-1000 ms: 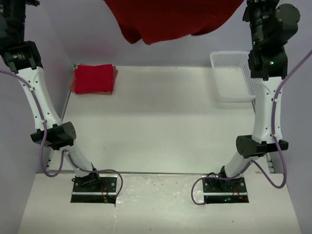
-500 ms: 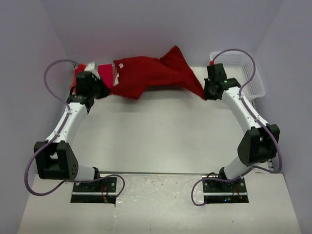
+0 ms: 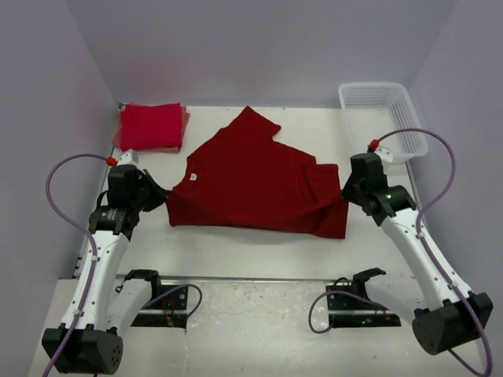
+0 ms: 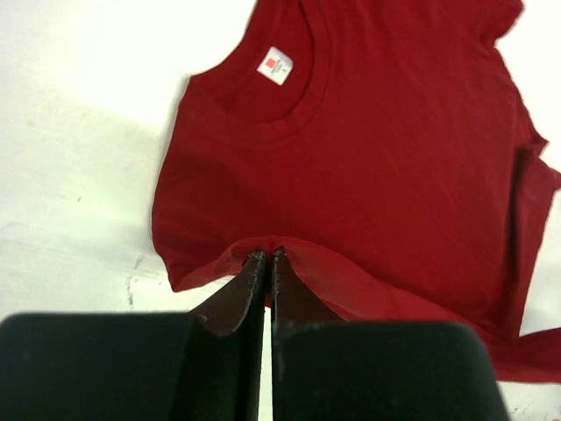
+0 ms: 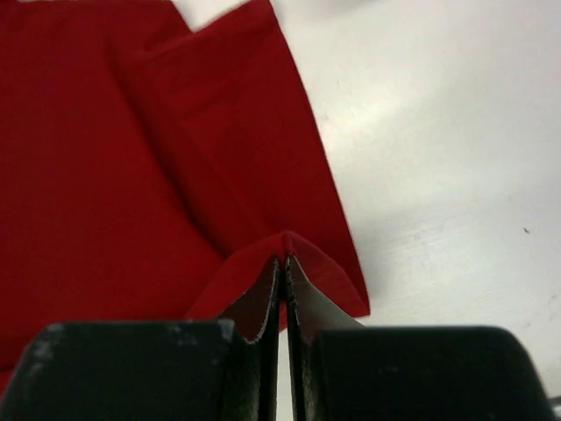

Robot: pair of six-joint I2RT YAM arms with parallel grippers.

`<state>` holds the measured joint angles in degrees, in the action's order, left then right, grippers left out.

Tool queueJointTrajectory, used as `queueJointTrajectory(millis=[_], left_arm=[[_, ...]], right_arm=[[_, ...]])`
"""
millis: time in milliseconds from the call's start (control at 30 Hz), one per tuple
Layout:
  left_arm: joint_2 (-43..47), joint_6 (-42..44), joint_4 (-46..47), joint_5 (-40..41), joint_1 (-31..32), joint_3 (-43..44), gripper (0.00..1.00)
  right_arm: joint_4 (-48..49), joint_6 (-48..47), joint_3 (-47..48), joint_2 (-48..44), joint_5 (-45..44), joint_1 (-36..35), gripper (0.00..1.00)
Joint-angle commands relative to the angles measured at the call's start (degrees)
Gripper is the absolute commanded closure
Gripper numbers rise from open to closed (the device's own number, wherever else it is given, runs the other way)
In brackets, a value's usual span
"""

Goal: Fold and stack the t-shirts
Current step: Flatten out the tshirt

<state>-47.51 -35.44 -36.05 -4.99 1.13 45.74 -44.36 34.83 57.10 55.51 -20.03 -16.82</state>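
Observation:
A darker crimson t-shirt (image 3: 255, 184) lies spread on the white table, neck with a white label toward the left (image 4: 279, 64). My left gripper (image 3: 161, 191) is shut on its left edge, pinching a raised fold (image 4: 267, 254). My right gripper (image 3: 346, 191) is shut on its right hem, also pinching a raised fold (image 5: 285, 254). The shirt's right part is doubled over in a flap (image 5: 237, 132). A folded bright red t-shirt stack (image 3: 151, 126) sits at the back left corner.
A white plastic lattice basket (image 3: 383, 118) stands at the back right, just behind my right arm. The table's left edge (image 3: 106, 169) runs close to my left gripper. Bare white table (image 3: 259, 251) lies in front of the shirt.
The crimson shirt, held high in the air a second ago, has come down and forward and now lies spread on the table. Both arms have lowered and pulled toward the near side.

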Motion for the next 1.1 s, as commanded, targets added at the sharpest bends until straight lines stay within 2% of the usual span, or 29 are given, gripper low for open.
queueJointTrajectory(millis=[0, 100, 200, 300, 467, 567, 667, 767, 867, 933, 967, 1067], left_arm=[[0.31, -1.3, -3.85, 4.11, -0.6, -0.38, 1.0], [0.31, 0.02, -5.69, 6.49, -0.51, 0.41, 1.0], [-0.39, 3.26, -3.16, 5.35, -0.6, -0.29, 1.0], [-0.92, 4.5, -1.31, 0.7, -0.6, -0.12, 1.0], [-0.57, 5.21, 9.75, -10.63, -0.51, 1.28, 1.0], [-1.79, 5.73, 18.19, -14.77, -0.42, 6.1, 1.0], [-6.44, 8.1, 22.07, -11.98, 0.1, 16.64, 1.0], [-10.93, 13.36, 24.89, -5.76, 0.37, 27.54, 1.0], [-13.49, 18.12, 27.43, -1.35, 0.37, 36.16, 1.0], [-14.1, 19.61, 28.4, -2.12, 0.37, 41.59, 1.0], [-14.28, 20.06, 28.32, -3.34, 0.37, 43.63, 1.0], [-14.19, 20.94, 24.21, -5.55, 0.37, 52.5, 1.0]], right_arm=[[-0.91, 2.26, -4.0, 3.47, -4.06, -0.06, 1.0], [0.76, 2.7, -6.64, 4.26, -2.3, -0.06, 1.0], [1.03, 3.14, -8.49, 4.09, -2.2, -0.06, 1.0], [2.43, 3.14, -10.43, 1.63, -0.98, -0.23, 1.0], [5.68, -1.68, -9.29, -0.75, 0.69, -0.85, 1.0], [10.42, -6.41, -3.95, -0.4, 2.71, -1.2, 1.0], [18.75, -14.04, 5.01, 4.59, 3.77, -2.25, 1.0], [21.24, -22.14, 19.24, 13.03, 0.89, -3.57, 1.0], [19.05, -27.42, 41.25, 20.05, 2.97, -4.71, 1.0], [17.38, -31.81, 49.12, 22.01, 3.77, -7.69, 1.0], [16.77, -33.32, 56.03, 23.14, 4.64, -8.92, 1.0], [11.15, -40.17, 69.49, 24.56, 4.12, -16.03, 1.0]])
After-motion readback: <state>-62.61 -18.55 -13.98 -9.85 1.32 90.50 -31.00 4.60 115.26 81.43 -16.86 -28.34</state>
